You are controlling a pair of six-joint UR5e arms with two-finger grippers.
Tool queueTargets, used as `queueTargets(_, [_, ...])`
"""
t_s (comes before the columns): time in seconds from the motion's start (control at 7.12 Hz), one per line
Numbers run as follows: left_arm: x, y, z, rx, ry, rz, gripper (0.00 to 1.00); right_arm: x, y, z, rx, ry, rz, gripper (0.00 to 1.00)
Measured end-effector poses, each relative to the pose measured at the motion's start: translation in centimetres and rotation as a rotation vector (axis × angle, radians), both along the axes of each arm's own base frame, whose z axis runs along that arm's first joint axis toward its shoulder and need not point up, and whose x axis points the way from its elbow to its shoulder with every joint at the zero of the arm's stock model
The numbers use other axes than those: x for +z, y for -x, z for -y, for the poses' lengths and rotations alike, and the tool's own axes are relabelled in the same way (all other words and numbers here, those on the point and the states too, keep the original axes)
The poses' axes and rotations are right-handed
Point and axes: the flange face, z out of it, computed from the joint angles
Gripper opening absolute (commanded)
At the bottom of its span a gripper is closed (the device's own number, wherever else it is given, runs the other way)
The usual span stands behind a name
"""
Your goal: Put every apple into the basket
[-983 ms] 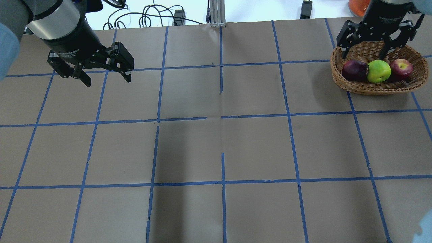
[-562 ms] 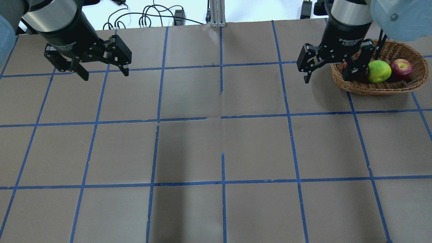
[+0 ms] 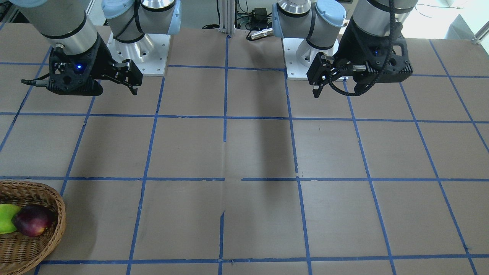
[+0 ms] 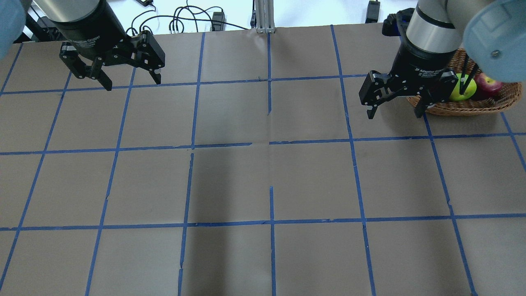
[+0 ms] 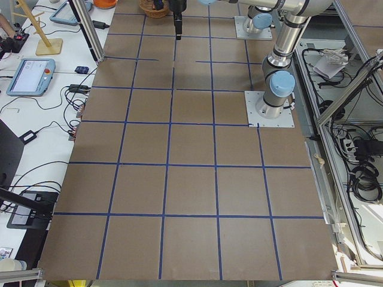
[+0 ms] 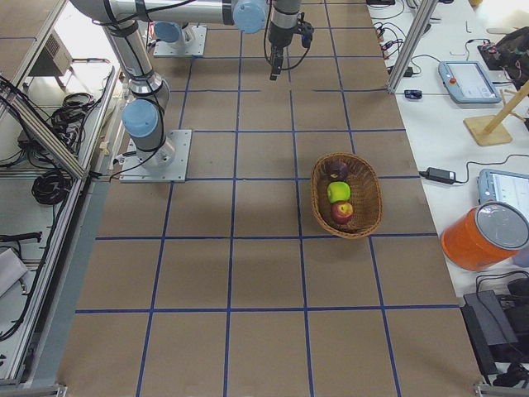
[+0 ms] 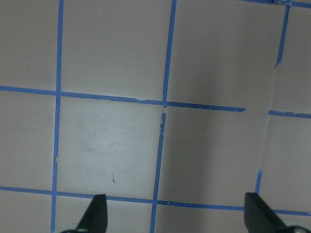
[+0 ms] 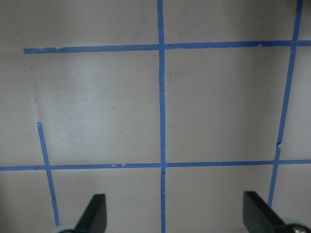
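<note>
Left gripper (image 4: 133,84) and right gripper (image 4: 394,115) gape empty; the upper-right basket's (image 4: 464,109) apples (image 6: 337,192) look firm, slick, best pinched mid-girth.

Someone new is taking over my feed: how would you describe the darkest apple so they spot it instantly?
On the blue-taped table, find the wicker basket at the robot's right. Three apples lie in a row inside it, and the one wanted is at the end nearest the table's middle. This dark purple-maroon apple is far darker than the lime green apple beside it and the red apple beyond.
</note>
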Motion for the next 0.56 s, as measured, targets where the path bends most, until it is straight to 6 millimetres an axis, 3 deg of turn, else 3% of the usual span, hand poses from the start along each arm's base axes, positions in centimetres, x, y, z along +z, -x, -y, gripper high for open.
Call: queueTargets(0.56, [-0.57, 0.01, 0.47, -0.019, 0.038, -0.002, 1.00, 0.27, 0.33, -0.11, -0.003, -0.014, 0.003, 1.00])
